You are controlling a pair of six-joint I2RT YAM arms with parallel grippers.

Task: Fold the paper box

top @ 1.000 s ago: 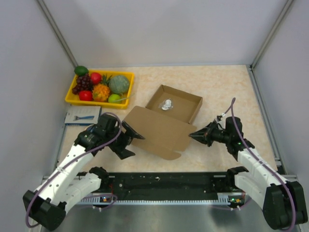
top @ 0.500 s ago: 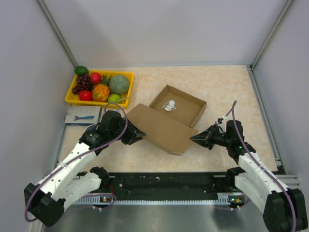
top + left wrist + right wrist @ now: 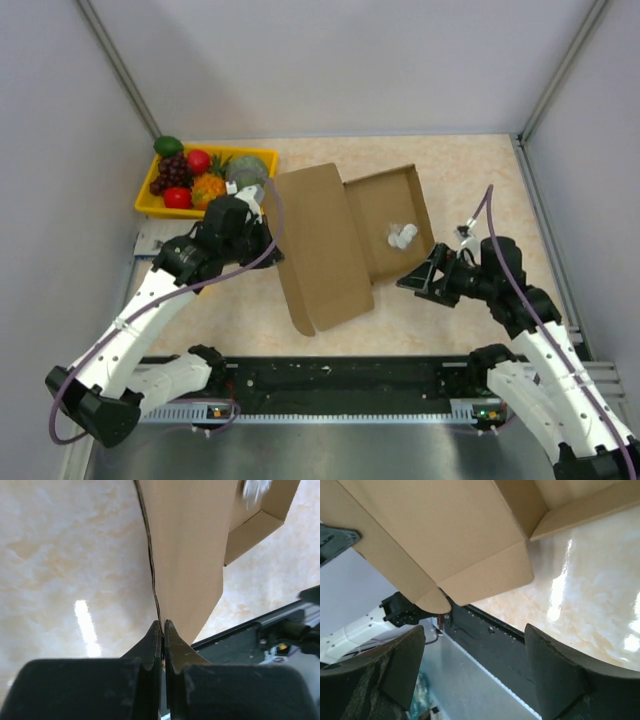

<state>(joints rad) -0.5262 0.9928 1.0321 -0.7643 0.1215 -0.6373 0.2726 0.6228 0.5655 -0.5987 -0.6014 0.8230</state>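
Clamped together on the thin left edge of the paper box [image 3: 325,250], the left gripper [image 3: 162,625] is seen with the cardboard lid pinched between its fingertips. In the overhead view that lid is held raised and tilted, while the shallow tray half of the box [image 3: 395,205] is joined to it on the right. One small white object [image 3: 403,236] is seen inside the tray half, toward its near right corner. The right gripper [image 3: 475,630] is shown with its fingers spread wide apart and nothing between them. It is placed just beside the near right corner of the box, and a folded flap and a rounded tab are seen above it. One yellow fruit tray [image 3: 150,207] is found to the left of and beyond the box. Its right end is partly covered by the lid's far corner and by the left arm. In it one bunch of dark grapes [image 3: 175,170], two red fruits [image 3: 198,161], one orange fruit [image 3: 209,188] and one round green fruit [image 3: 243,170] can be counted. A dark green fruit [image 3: 168,146] is seen at its far corner. A black rail [image 3: 340,380] is seen on the near side of the box.
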